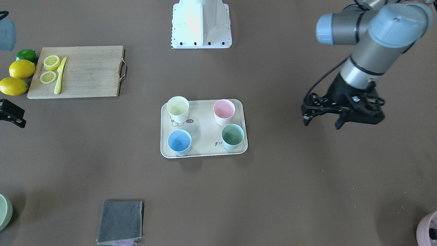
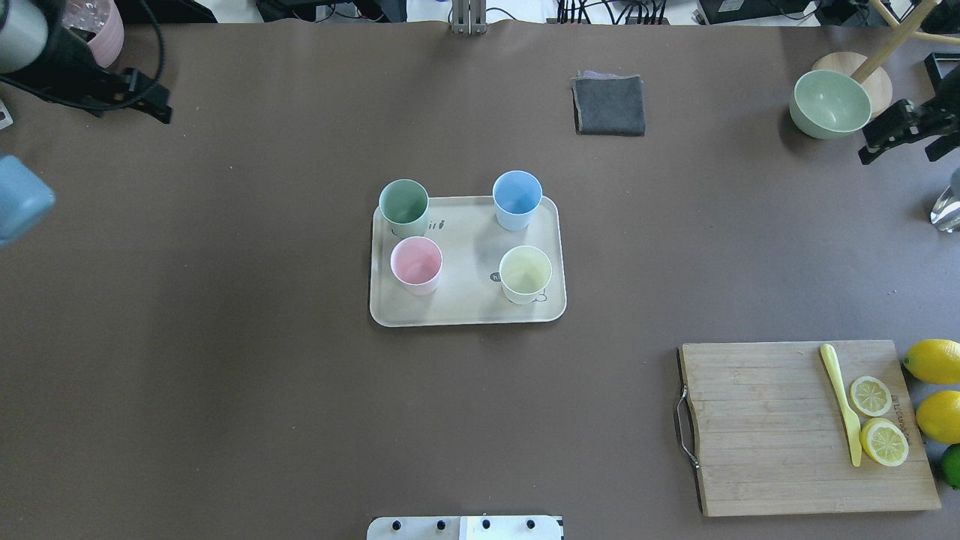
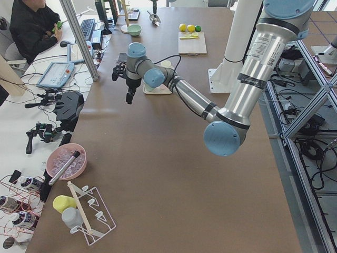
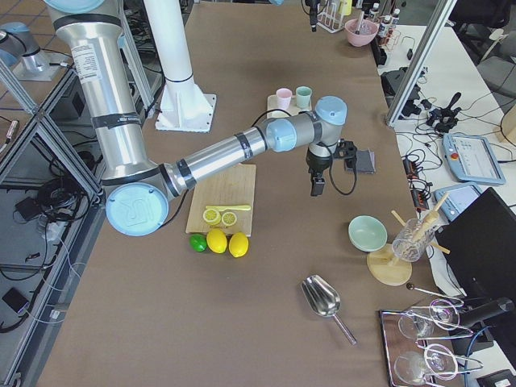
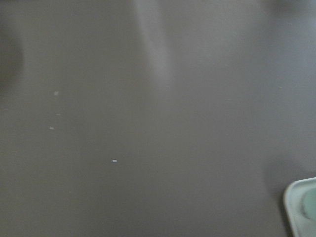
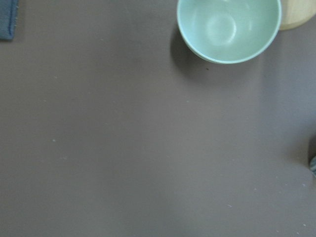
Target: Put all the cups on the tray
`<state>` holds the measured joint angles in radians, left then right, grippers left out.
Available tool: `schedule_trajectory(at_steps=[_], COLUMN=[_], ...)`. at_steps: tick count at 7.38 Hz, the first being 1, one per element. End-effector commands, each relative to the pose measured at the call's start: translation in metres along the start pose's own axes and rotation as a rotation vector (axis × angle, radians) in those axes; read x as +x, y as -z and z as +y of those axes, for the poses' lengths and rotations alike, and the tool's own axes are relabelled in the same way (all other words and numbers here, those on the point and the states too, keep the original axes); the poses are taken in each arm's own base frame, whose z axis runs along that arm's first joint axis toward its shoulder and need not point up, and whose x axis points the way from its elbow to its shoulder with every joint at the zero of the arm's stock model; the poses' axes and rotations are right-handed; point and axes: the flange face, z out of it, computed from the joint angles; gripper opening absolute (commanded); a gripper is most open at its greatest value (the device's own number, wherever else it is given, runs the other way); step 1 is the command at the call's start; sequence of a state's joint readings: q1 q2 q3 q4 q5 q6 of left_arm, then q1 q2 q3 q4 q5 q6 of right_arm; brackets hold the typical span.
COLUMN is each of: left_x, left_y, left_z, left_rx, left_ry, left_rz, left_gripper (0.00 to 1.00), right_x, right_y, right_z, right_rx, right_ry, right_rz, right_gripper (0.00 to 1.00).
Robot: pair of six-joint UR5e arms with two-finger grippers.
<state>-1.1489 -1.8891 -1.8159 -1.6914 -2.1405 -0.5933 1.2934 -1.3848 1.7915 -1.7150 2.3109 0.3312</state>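
The cream tray point(image 1: 205, 136) lies at the table's middle, and it also shows in the overhead view point(image 2: 469, 247). Four cups stand upright on it: pale yellow point(image 1: 178, 108), light pink point(image 1: 224, 111), light blue point(image 1: 179, 142) and mint green point(image 1: 233, 136). In the overhead view they are yellow point(image 2: 525, 274), pink point(image 2: 416, 264), blue point(image 2: 517, 199) and green point(image 2: 403, 206). My left gripper point(image 1: 322, 123) is open and empty, hovering well off the tray's side. My right gripper point(image 2: 896, 156) is open and empty, far from the tray near the bowl.
A wooden cutting board point(image 2: 795, 427) holds lemon slices and a yellow knife point(image 2: 841, 401); lemons point(image 2: 934, 360) lie beside it. A grey cloth point(image 2: 609, 105), a pale green bowl point(image 2: 831, 103) and a mauve pot point(image 2: 97, 30) sit along the far edge.
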Motion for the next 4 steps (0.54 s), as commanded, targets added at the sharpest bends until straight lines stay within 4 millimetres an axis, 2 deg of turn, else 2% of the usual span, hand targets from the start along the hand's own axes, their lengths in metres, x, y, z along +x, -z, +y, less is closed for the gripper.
schedule_trajectory(at_steps=[1,2,3,4], left_x=[-0.167,-0.201,-0.224,-0.248], left_y=[0.035,0.032,0.012,0.011], left_z=[0.042,0.047,0.057,0.076], left_rx=[0.028,0.004,-0.039,-0.060], left_ry=[-0.222,-0.195,-0.160,-0.124], left_rz=[-0.105,-0.112,-0.119,-0.131], left_gripper=[0.98,0.98,0.98,0.98], right_x=[0.107,0.138,0.163,0.189], right_y=[-0.002,-0.004,0.002,-0.002], right_z=[0.049,0.066,0.070,0.072], right_rx=[-0.020,-0.021,-0.007,-0.018], right_ry=[-0.046,-0.090,-0.070,-0.031], right_rz=[0.001,0.010,0.013,0.002], right_gripper=[1.00,1.00,1.00,1.00])
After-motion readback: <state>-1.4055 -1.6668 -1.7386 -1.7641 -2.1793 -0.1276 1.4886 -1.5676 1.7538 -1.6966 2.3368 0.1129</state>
